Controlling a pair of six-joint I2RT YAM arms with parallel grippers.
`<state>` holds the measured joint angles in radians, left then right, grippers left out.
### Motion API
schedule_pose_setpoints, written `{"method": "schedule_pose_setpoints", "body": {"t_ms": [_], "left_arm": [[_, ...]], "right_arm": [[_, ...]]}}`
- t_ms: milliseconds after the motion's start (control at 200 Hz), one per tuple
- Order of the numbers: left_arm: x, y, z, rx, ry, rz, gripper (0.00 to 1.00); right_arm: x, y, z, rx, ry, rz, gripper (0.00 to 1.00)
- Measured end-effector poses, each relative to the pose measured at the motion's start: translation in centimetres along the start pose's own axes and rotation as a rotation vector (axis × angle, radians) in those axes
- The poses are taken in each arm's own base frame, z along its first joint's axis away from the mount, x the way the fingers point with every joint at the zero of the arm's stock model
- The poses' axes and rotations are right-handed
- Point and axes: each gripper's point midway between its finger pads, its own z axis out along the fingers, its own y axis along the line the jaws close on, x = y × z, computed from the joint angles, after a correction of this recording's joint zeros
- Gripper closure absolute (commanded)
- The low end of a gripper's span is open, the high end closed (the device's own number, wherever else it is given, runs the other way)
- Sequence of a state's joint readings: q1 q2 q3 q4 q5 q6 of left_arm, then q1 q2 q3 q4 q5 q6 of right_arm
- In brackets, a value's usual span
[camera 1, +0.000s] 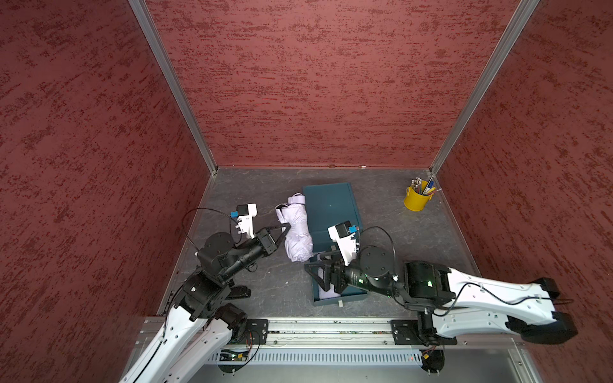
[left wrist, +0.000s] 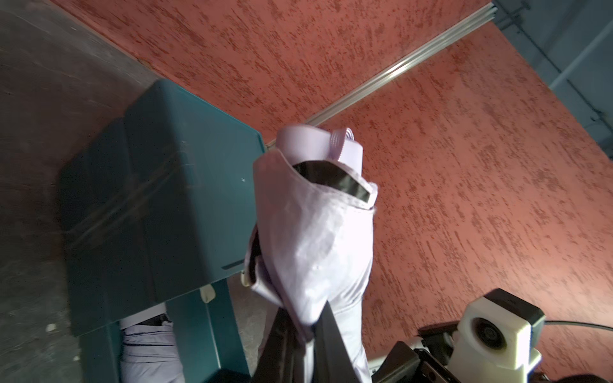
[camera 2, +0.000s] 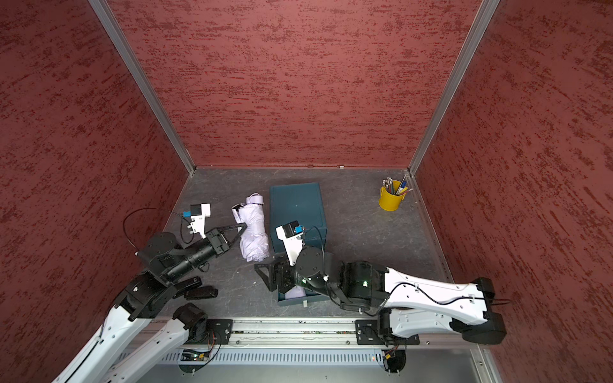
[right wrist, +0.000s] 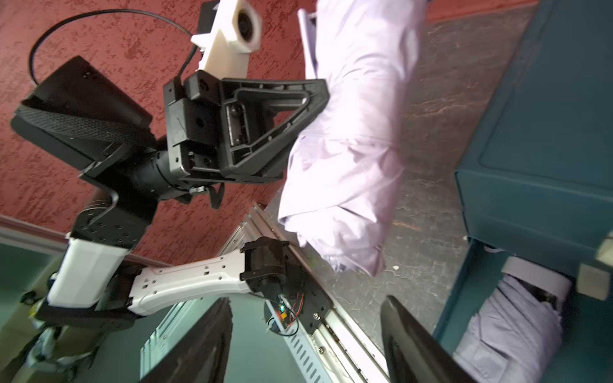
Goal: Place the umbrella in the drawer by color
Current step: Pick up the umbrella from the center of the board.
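A folded lavender umbrella (camera 1: 297,228) (camera 2: 253,228) is held up in the air just left of the teal drawer cabinet (camera 1: 331,212) (camera 2: 297,209). My left gripper (camera 1: 287,228) (camera 2: 244,227) (left wrist: 306,331) is shut on the fabric at its side; the right wrist view shows the same grip on the umbrella (right wrist: 351,132). The bottom drawer (camera 1: 341,298) (camera 2: 298,301) stands pulled out, with a second lavender umbrella (camera 1: 326,293) (left wrist: 149,351) (right wrist: 510,331) in it. My right gripper (camera 1: 318,267) (camera 2: 265,270) (right wrist: 305,308) hangs open at the drawer's left edge, with nothing between its fingers.
A yellow bucket of pens (camera 1: 416,199) (camera 2: 391,200) stands in the back right corner. Red textured walls enclose the grey floor on three sides. A metal rail (camera 1: 331,331) runs along the front edge.
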<state>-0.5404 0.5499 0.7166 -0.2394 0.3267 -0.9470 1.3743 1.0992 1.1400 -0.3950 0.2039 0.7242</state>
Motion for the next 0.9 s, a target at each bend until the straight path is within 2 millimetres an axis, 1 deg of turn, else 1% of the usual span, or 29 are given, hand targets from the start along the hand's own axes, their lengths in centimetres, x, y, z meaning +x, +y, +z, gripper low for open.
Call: {"method": "schedule_pose_setpoints", "body": {"t_ms": [115, 230, 306, 361, 436, 476, 651, 711, 817, 897], "left_arm": [[1.7, -1.0, 0.8, 0.081, 0.057, -0.004, 1.0], [2.3, -1.4, 1.4, 0.114, 0.074, 0.003, 1.0], [2.4, -1.7, 1.5, 0.139, 0.073, 0.007, 1.0], [2.4, -2.0, 1.6, 0.16, 0.068, 0.006, 1.0], [2.4, -2.3, 1.6, 0.183, 0.062, 0.001, 1.0], [2.4, -2.3, 1.6, 0.194, 0.059, -0.004, 1.0], [3.1, -2.9, 1.6, 0.256, 0.084, -0.031, 1.0], [3.2, -3.2, 1.5, 0.278, 0.088, -0.037, 1.0], [3.1, -3.8, 1.3, 0.311, 0.077, -0.035, 1.0], [3.0, -3.8, 1.2, 0.324, 0.07, -0.038, 1.0]], "right_arm": [[-0.2, -0.1, 0.2, -0.017, -0.008, 0.018, 0.29], [0.2, -0.9, 0.0, -0.018, -0.014, 0.042, 0.35], [0.1, -1.1, -0.5, -0.024, -0.03, 0.055, 0.37], [-0.2, -1.1, -0.8, -0.03, -0.047, 0.066, 0.37], [-0.6, -1.3, -1.2, -0.033, -0.07, 0.084, 0.32], [-0.7, -1.4, -1.4, -0.033, -0.084, 0.097, 0.31], [-0.5, -2.7, -1.5, -0.016, -0.113, 0.127, 0.33], [-0.4, -2.8, -1.3, -0.012, -0.112, 0.131, 0.37], [-0.7, -2.5, -1.2, -0.026, -0.122, 0.14, 0.54], [-0.9, -2.2, -1.2, -0.04, -0.129, 0.15, 0.6]]}}
